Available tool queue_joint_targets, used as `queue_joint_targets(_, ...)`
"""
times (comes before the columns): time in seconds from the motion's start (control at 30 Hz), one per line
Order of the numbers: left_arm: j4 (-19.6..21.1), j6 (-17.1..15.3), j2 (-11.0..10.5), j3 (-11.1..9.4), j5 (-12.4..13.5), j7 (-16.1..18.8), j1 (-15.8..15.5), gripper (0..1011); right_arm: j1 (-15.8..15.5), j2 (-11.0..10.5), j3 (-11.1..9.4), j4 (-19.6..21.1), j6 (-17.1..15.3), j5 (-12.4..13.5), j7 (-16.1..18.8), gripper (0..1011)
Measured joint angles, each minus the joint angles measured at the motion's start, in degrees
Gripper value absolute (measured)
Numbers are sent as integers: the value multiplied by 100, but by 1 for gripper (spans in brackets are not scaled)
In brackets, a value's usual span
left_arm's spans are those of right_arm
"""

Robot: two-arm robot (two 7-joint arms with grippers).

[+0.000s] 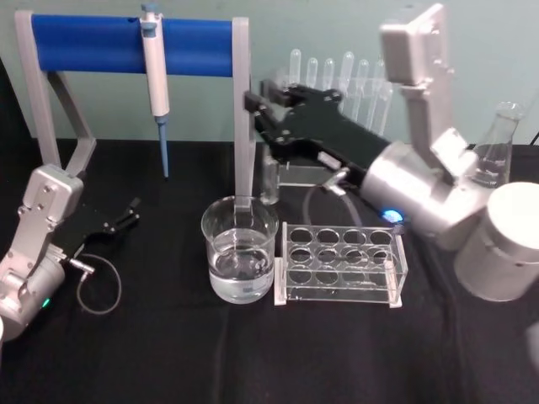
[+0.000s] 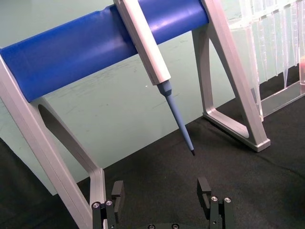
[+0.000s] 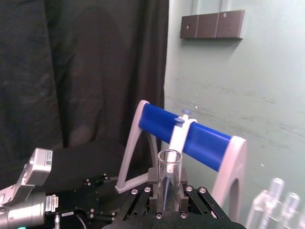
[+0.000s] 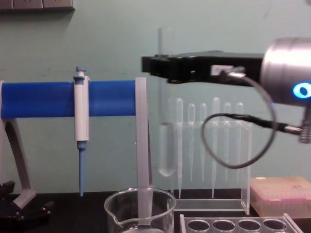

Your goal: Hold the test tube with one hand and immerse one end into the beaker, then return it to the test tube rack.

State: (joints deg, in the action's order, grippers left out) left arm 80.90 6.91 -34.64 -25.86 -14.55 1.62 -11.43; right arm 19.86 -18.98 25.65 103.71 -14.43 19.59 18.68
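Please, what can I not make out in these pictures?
- Chest view: the bottom edge cuts off the beaker and the rack, hiding their lower parts.
- Right wrist view: the right gripper hides the lower end of the test tube it holds.
- Left wrist view: the bottom edge cuts off the left gripper, low in the middle.
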Motion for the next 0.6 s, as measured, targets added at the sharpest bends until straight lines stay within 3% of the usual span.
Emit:
queue_joint_targets(0.17, 0, 0, 0, 0, 0, 0, 0, 1000, 127, 266, 199, -395, 124, -102, -40, 228)
queue_joint_targets(0.3, 0, 0, 0, 0, 0, 0, 0, 1000, 123, 354, 281, -557, 210, -174, -59, 228)
queue_joint_targets(0.6, 0, 0, 0, 0, 0, 0, 0, 1000, -188, 594, 375, -976, 606, -438, -210, 228)
